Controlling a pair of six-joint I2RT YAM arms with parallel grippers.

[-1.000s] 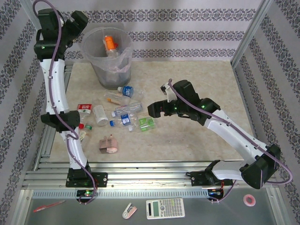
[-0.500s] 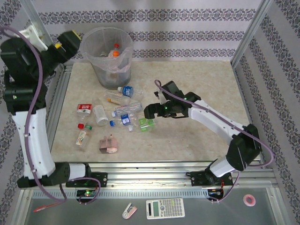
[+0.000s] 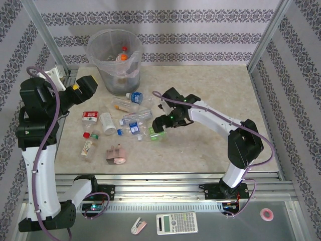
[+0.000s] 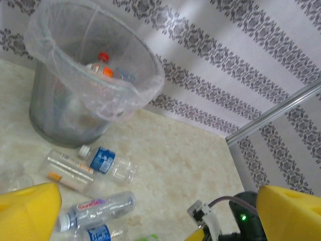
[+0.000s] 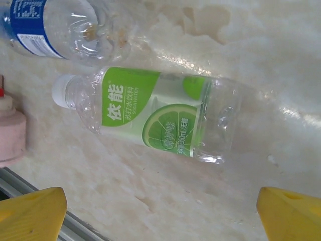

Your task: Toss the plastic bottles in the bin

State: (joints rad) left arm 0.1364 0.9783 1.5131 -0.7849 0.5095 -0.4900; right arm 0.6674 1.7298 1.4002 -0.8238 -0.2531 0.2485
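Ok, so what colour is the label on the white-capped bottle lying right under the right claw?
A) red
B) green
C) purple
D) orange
B: in the right wrist view, the bottle lying under the open right claw has a bright green label with a lime slice pictured on it.

Green-labelled bottle (image 5: pixel 155 118); blue-labelled bottle (image 5: pixel 37 22); grey translucent bin (image 3: pixel 107 75); beige marbled table (image 3: pixel 210 90).
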